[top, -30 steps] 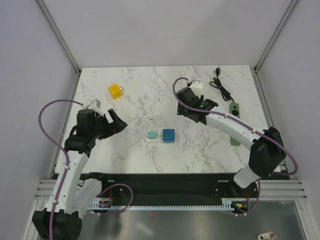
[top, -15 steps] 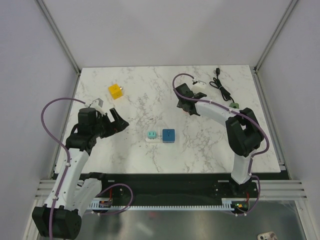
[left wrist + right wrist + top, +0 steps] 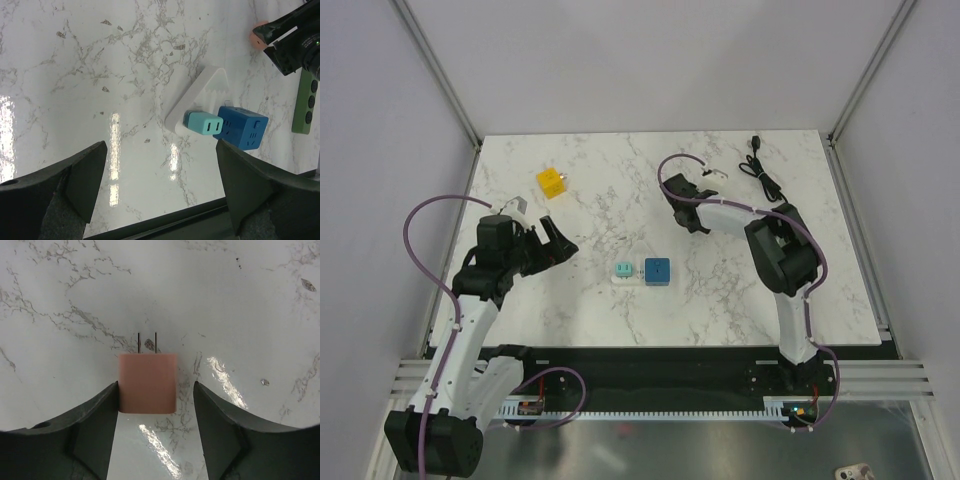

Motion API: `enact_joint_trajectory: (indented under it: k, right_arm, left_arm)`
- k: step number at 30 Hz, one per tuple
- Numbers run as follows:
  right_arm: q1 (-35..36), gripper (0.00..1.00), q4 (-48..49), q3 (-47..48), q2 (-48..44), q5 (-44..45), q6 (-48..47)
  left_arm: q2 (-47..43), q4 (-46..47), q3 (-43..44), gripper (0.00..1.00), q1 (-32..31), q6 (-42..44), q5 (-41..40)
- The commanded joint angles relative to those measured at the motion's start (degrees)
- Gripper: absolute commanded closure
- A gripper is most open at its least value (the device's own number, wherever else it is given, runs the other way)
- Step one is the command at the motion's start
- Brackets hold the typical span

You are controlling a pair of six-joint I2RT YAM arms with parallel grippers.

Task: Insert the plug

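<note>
A pink plug point(image 3: 147, 383) lies flat on the marble table, its two prongs pointing away from the wrist camera. My right gripper point(image 3: 155, 390) is open around it; the left finger point(image 3: 95, 415) touches its side and the right finger point(image 3: 220, 415) stands apart. The plug also shows in the left wrist view point(image 3: 258, 41). A white power strip point(image 3: 639, 279) at the table's middle carries a teal plug point(image 3: 621, 270) and a blue cube adapter point(image 3: 657, 271). My left gripper point(image 3: 556, 244) is open and empty, left of the strip.
A yellow cube point(image 3: 552, 182) sits at the back left. A black cable point(image 3: 765, 176) lies at the back right. A green power strip point(image 3: 305, 102) shows at the right edge of the left wrist view.
My right arm has folded in and its gripper has moved left and down over the pink plug. The left arm has barely shifted.
</note>
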Motion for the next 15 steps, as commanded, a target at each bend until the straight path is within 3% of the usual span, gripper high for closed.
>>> enact_joint_trajectory:
  k: [1, 4, 5, 8, 15]
  right_arm:
    - [-0.24, 0.34, 2.91, 0.76, 0.84, 0.99, -1.39]
    - [-0.41, 0.48, 6.15, -0.99, 0.84, 0.03, -6.73]
    - [-0.41, 0.6, 7.64, -1.7, 0.06, -0.67, -9.2]
    - [-0.67, 0.76, 11.6, -5.39, -3.88, -2.52, -16.74]
    - [-1.64, 0.97, 12.59, -11.01, -18.83, -15.69, -39.79]
  left_arm:
    - [-0.24, 1.51, -0.09, 0.03, -0.08, 2.0, 0.69]
    - [0.11, 1.51, -0.01, 0.04, -0.08, 2.08, 0.95]
    - [0.11, 1.59, -0.09, 0.05, -0.08, 2.08, 1.04]
    - [0.55, 1.77, -0.01, 0.05, -0.08, 1.91, 1.65]
    - [3.18, 3.26, 0.87, 0.1, -0.08, 0.51, 9.53]
